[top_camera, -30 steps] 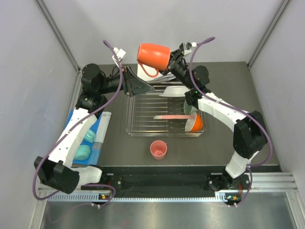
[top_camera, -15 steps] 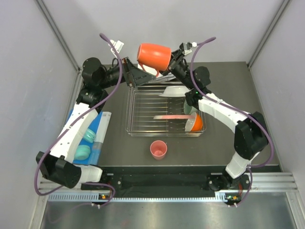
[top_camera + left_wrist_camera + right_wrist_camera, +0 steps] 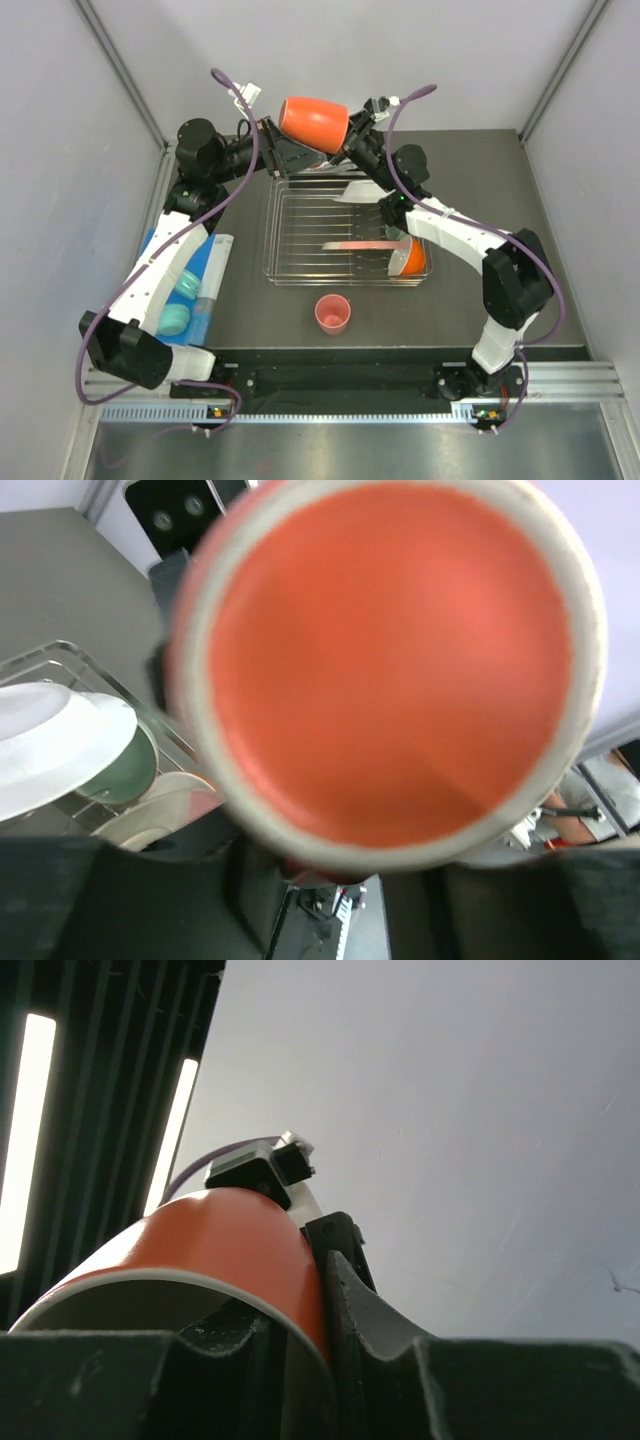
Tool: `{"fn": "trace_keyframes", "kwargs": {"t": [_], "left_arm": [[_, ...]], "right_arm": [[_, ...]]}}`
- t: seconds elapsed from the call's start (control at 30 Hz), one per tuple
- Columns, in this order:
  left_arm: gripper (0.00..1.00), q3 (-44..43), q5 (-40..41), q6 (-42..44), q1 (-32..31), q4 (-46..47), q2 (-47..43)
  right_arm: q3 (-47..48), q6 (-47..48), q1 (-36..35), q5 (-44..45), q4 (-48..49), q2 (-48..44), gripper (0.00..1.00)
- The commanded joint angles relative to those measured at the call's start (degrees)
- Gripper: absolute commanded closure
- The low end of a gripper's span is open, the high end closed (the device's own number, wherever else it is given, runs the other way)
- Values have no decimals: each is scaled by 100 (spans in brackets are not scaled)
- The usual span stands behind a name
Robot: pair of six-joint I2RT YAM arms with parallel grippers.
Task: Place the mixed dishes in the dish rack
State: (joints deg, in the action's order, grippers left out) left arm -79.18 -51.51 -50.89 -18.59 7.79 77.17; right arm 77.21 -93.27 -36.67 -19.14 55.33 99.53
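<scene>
From above, the right gripper (image 3: 345,145) is clamped on the wall of the orange mug (image 3: 313,120), holding it on its side high over the far end of the dark table (image 3: 470,170). The left gripper (image 3: 290,160) sits just to the left of the mug's base, its fingers spread. Below both grippers, toward the arm bases, lies the dish rack (image 3: 275,235). In it are the white plate (image 3: 362,190) at the far end, the pale pink plate (image 3: 355,243) on edge mid-rack, and the orange-outside bowl (image 3: 412,258) in the near right corner under the right forearm. The small pink cup (image 3: 333,313) stands on the table nearer still, outside the rack. Far to the left gripper's near side, a blue sheet (image 3: 210,270) carries teal pieces (image 3: 172,320). Plain grey walls (image 3: 480,60) close in the table on three sides. From the left wrist, the mug's (image 3: 390,660) round base fills the view just ahead of the left gripper (image 3: 335,890), whose blurred dark fingers stand apart. Down to its left are the rack (image 3: 60,660), the white plate (image 3: 50,750) and the mint-green bowl (image 3: 125,775). From the right wrist, the right gripper (image 3: 300,1290) pinches the mug's (image 3: 200,1245) rim, one finger inside and one outside. Beyond are grey wall and two bright ceiling lights (image 3: 30,1130).
</scene>
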Motion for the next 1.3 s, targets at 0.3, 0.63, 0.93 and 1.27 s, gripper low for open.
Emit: {"fn": "trace_keyframes", "kwargs": {"t": [0.3, 0.63, 0.93, 1.27], "left_arm": [[73, -124, 0, -26, -22, 469, 9], [100, -19, 211, 799, -48, -304, -131], [100, -406, 537, 1241, -31, -938, -272], [100, -291, 466, 818, 110, -490, -325]], "right_arm": [[593, -86, -499, -90, 637, 313, 100], [743, -15, -570, -248, 549, 383, 100], [163, -59, -429, -433, 610, 199, 74], [233, -103, -403, -433, 646, 260, 24]]}}
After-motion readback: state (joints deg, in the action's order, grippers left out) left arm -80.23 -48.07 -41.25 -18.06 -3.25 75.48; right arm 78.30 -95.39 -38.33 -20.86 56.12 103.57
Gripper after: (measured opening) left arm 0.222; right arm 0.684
